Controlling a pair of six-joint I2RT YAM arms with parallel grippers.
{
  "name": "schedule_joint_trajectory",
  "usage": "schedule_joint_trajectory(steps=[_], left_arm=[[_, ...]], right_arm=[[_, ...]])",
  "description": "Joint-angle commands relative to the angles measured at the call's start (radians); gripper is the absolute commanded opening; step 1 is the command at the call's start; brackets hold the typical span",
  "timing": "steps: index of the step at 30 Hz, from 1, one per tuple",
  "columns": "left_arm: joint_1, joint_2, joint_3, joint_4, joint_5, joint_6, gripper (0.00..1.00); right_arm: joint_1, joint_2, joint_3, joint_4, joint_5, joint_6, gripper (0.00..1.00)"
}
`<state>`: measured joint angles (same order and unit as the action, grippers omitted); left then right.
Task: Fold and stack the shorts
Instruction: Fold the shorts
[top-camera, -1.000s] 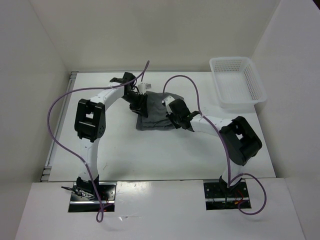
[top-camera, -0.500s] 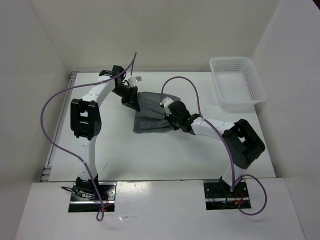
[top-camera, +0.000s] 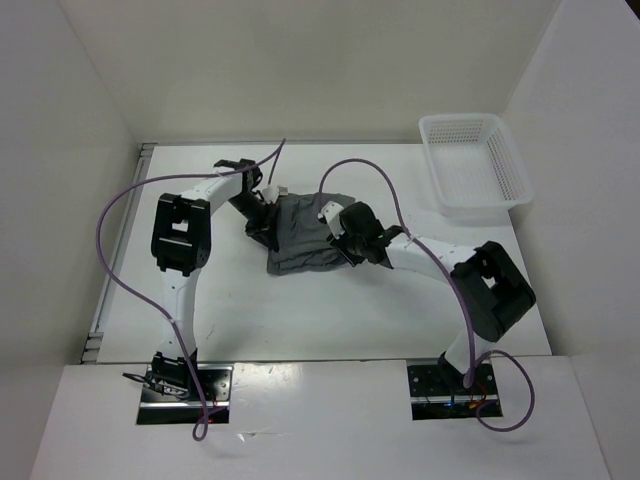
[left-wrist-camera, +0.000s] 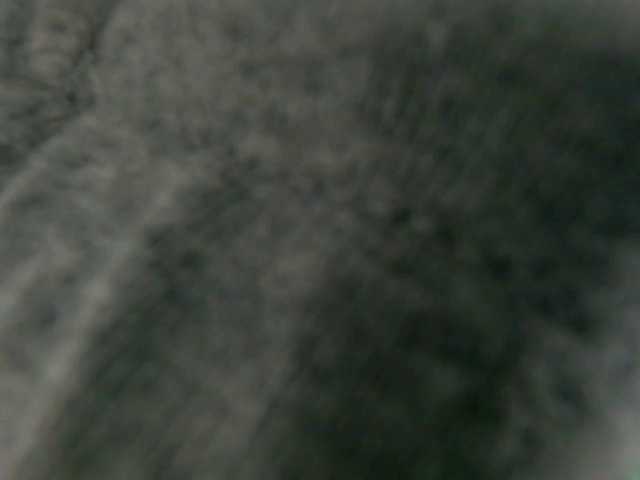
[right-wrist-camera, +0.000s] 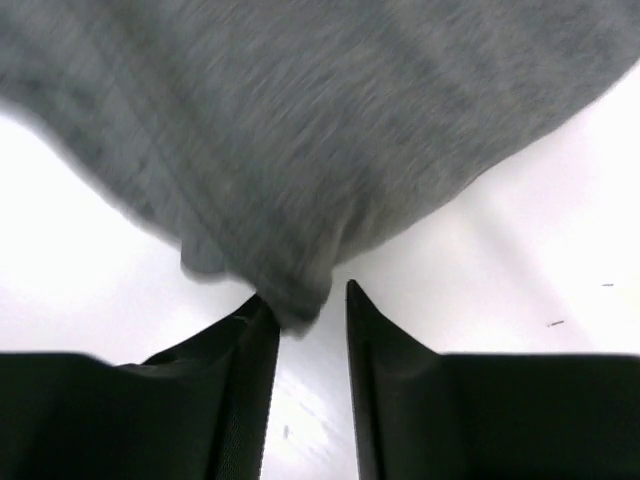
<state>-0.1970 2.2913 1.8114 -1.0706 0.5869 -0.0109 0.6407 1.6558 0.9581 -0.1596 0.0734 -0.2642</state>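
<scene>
Top external view – pair of soft grey fabric shorts, lying bunched on the white table, left of the white plastic mesh basket, nearer the arm bases and well apart from it. The left gripper is working at the edge of the cloth farthest from the basket and the right gripper at the basket-side edge, likely to square up a fold. Both grippers' jaws are showing here.

Left wrist view – blurred grey cloth is filling the picture. No fingers are showing, so whether these jaws are pinching cannot be told.

Right wrist view – the black jaws are standing apart, with white table showing in the gap. A hemmed corner of the shorts is hanging loose at their mouth, probably being let go.

Against half a second ago, the left gripper is sitting closer to the arm bases and the cloth is looking more compact.
</scene>
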Motion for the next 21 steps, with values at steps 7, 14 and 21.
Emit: schedule_joint_trajectory(steps=[7, 14, 21], left_arm=[[0.004, -0.024, -0.024, -0.023, -0.055, 0.011, 0.41], [0.113, -0.138, 0.075, -0.160, 0.125, 0.011, 0.58], [0.102, -0.115, 0.324, -0.078, 0.191, 0.011, 0.60]], right_arm=[[-0.010, -0.395, 0.131, -0.368, -0.333, -0.134, 0.54], [-0.010, -0.116, 0.200, -0.074, -0.215, 0.074, 0.23], [-0.001, 0.083, 0.209, -0.012, -0.118, 0.008, 0.12]])
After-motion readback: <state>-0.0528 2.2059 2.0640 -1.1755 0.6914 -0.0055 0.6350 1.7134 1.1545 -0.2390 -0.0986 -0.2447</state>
